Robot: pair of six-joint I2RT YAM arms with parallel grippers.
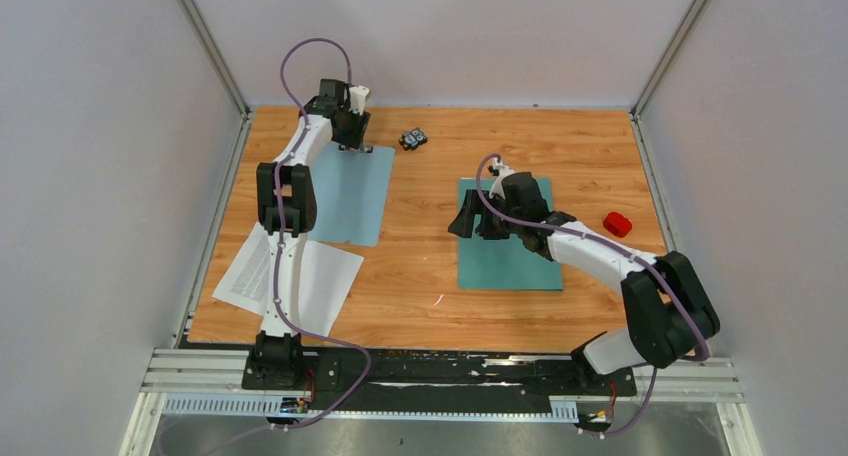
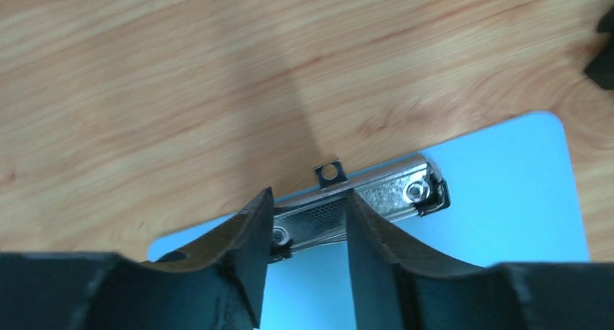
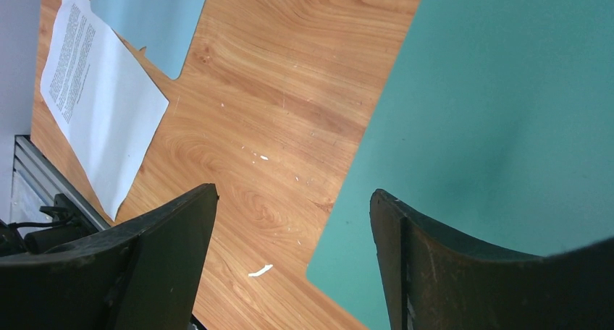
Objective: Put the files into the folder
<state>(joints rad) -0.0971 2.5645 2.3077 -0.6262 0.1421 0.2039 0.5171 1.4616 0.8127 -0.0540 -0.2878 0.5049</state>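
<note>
Teal folder [image 3: 507, 127], right pincer [image 3: 293, 192] wide open, empty

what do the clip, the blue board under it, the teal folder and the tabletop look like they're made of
The clip looks metal: shiny silver, bright glints, rivets. The clipboard is probably plastic: smooth, even pale blue, rounded corner. The folder is likely thin card: matte teal, no shine. The table is wood or wood-look laminate: grain shows, but which is unclear.
</note>
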